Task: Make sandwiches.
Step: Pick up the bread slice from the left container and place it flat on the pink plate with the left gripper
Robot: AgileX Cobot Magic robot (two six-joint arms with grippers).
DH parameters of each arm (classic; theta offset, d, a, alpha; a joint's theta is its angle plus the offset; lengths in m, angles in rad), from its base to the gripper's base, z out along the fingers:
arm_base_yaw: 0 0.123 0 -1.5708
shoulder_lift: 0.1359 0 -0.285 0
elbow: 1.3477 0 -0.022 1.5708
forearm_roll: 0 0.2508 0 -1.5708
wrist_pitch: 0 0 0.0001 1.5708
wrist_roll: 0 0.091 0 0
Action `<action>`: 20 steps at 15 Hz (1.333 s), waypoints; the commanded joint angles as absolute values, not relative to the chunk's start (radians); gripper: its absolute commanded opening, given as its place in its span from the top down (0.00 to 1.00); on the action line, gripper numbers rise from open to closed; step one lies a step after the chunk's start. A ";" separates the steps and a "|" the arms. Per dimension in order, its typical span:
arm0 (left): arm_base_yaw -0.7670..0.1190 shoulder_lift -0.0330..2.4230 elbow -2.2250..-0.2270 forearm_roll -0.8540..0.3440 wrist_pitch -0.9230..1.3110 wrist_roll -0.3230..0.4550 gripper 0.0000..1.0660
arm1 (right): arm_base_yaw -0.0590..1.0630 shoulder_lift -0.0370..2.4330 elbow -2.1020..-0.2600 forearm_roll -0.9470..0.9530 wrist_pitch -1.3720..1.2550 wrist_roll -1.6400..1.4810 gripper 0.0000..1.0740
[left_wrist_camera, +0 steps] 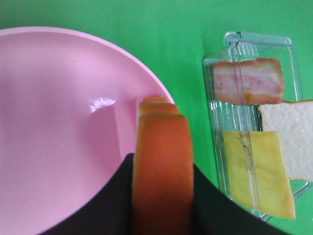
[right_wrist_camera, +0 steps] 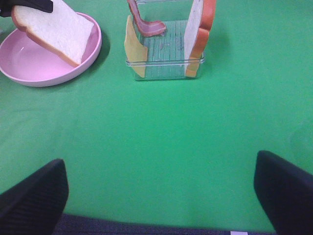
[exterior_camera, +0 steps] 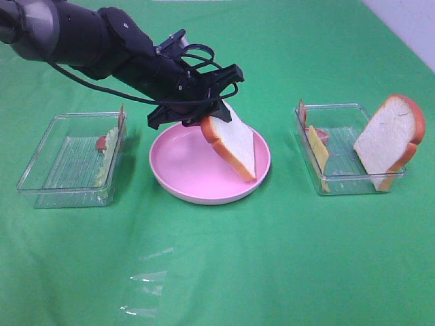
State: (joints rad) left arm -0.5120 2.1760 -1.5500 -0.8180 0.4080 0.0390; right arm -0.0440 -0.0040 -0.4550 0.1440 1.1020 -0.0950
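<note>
My left gripper (exterior_camera: 214,117) is shut on a white bread slice (exterior_camera: 234,146) with an orange-brown crust. It holds the slice tilted over the round pink plate (exterior_camera: 178,173), with the slice's lower corner near the plate's right rim. In the left wrist view the crust (left_wrist_camera: 161,156) sits between the two dark fingers above the plate (left_wrist_camera: 58,122). My right gripper (right_wrist_camera: 161,196) is open and empty above bare green cloth, and it does not show in the exterior view. The held slice (right_wrist_camera: 56,29) also shows in the right wrist view.
A clear tray (exterior_camera: 340,182) on the right holds a second bread slice (exterior_camera: 387,139), yellow cheese (exterior_camera: 317,151) and bacon (exterior_camera: 301,111). A clear tray (exterior_camera: 47,193) on the left holds lettuce (exterior_camera: 105,163) and a tomato slice (exterior_camera: 101,142). Green cloth covers the table.
</note>
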 commanded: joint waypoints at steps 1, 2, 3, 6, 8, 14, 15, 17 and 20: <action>-0.515 2.182 -1.556 -0.835 0.391 0.012 0.94 | -0.043 -0.036 -0.452 0.149 1.097 -0.096 0.08; -0.515 2.182 -1.556 -0.835 0.391 0.012 0.94 | -0.043 -0.036 -0.452 0.149 1.097 -0.096 0.08; -0.515 2.182 -1.556 -0.835 0.391 0.012 0.94 | -0.043 -0.036 -0.452 0.149 1.097 -0.096 0.08; -0.515 2.186 -1.556 -0.835 0.387 0.012 0.90 | -0.043 -0.036 -0.452 0.149 1.097 -0.096 0.08; -0.515 2.192 -1.556 -0.835 0.392 0.012 0.86 | -0.043 -0.036 -0.452 0.149 1.097 -0.096 0.08; -0.515 2.195 -1.556 -0.825 0.392 -0.040 0.64 | -0.043 -0.036 -0.452 0.149 1.097 -0.096 0.08; -0.515 2.195 -1.556 -0.814 0.392 -0.040 0.50 | -0.043 -0.036 -0.452 0.149 1.097 -0.096 0.08; -0.515 2.194 -1.556 -0.779 0.394 -0.040 0.28 | -0.043 -0.036 -0.452 0.149 1.097 -0.096 0.08; -0.514 2.194 -1.557 -0.750 0.399 -0.040 0.12 | -0.043 -0.036 -0.452 0.149 1.097 -0.096 0.08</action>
